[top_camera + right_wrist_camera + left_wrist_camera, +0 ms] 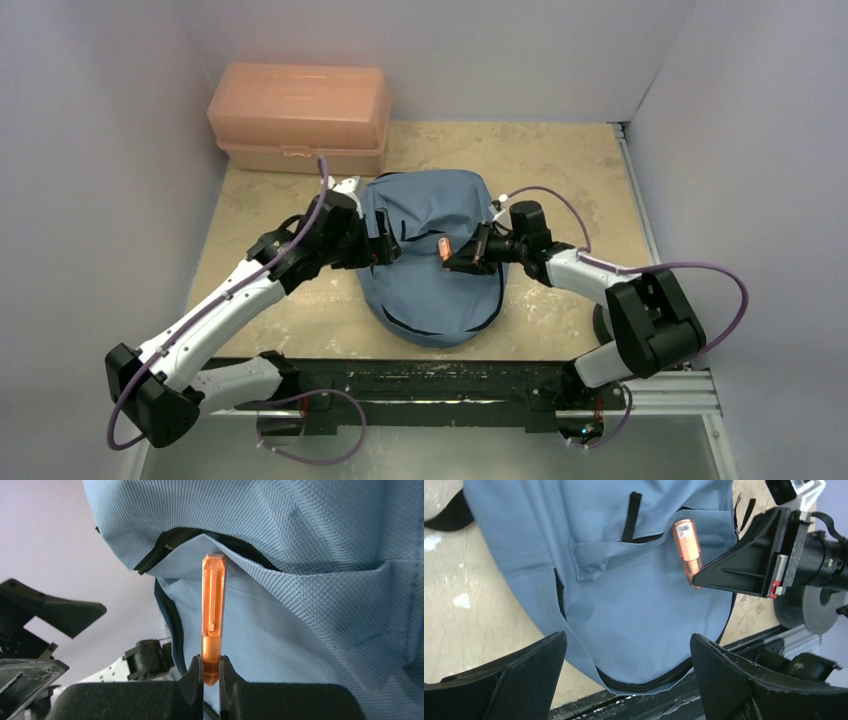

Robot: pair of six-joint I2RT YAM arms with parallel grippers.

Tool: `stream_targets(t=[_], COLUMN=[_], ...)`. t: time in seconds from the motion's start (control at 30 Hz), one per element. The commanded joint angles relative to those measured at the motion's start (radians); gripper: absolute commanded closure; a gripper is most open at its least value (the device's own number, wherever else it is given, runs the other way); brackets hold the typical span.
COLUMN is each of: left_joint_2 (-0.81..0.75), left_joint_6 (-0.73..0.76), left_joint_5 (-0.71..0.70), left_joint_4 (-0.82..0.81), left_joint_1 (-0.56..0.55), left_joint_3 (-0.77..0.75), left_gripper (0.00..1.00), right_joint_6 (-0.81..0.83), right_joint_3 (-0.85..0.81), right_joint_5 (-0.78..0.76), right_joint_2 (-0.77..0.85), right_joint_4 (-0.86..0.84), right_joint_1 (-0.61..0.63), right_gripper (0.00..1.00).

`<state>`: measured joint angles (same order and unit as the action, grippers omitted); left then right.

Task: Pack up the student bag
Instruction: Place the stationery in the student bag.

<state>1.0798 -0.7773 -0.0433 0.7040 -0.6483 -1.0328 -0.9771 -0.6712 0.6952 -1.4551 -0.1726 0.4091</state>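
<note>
- So, how far along am I with the packing?
- Early on, as I judge it. Your student bag (435, 260) lies flat at the centre of the desk (560, 160), between your two arms. One item is poised at it but is not yet inside.
- Which item?
- A clear orange pen (213, 605). Your right end effector (211, 672) is clamped tight on its lower end. In the right wrist view the pen stands straight out of the jaws toward 12 o'clock. Its tip sits just at the lip of a zipped pocket mouth (170, 542), which gapes a little. I cannot tell whether the tip touches the fabric.
- And my left side?
- Your left end effector (628, 645) is spread wide and holds nothing. In the top view it hovers at the bag's 9 o'clock edge, while the right one reaches in from 3 o'clock.
- Anything else to pack?
- A salmon-pink box (298, 118) sits at 11 o'clock from the bag, near the back wall, with its lid down. I cannot say whether it belongs inside, and whatever the bag already holds is hidden.
- So what is left?
- As I read it, you slide the pen through the opening, let it go, and close the zip.
</note>
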Motion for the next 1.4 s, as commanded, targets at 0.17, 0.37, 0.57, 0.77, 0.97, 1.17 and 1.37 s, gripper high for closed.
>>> stream_targets(t=[0.17, 0.37, 0.57, 0.77, 0.97, 1.17, 1.37], left_joint_2=[0.266, 0.497, 0.701, 0.800, 0.776, 0.719, 0.690], left_joint_6=[0.411, 0.547, 0.651, 0.654, 0.643, 0.596, 0.550], left_joint_5=[0.099, 0.076, -0.032, -0.092, -0.075, -0.041, 0.072], left_joint_4=[-0.108, -0.113, -0.054, 0.008, 0.032, 0.035, 0.022], left_joint_1=[-0.001, -0.018, -0.081, -0.098, -0.098, -0.096, -0.080], left_joint_3=[-0.253, -0.424, -0.612, -0.698, -0.703, -0.720, -0.723], left_gripper=[0.12, 0.32, 0.45, 0.66, 1.00, 1.00, 1.00], right_joint_6=[-0.123, -0.100, -0.096, -0.098, -0.111, -0.190, -0.229], right_joint_3=[0.004, -0.012, 0.002, 0.013, 0.008, 0.023, 0.037], right_joint_5=[0.133, 0.108, 0.096, 0.095, 0.075, 0.084, 0.072], right_joint_2=[-0.072, -0.067, -0.049, -0.037, -0.026, -0.060, -0.076], right_joint_4=[-0.172, -0.152, -0.157, -0.168, -0.187, -0.287, -0.337], right_joint_1=[0.000, 0.000, -0.001, -0.001, -0.001, -0.001, 0.001], right_gripper=[1.00, 1.00, 1.00, 1.00, 1.00, 1.00, 1.00])
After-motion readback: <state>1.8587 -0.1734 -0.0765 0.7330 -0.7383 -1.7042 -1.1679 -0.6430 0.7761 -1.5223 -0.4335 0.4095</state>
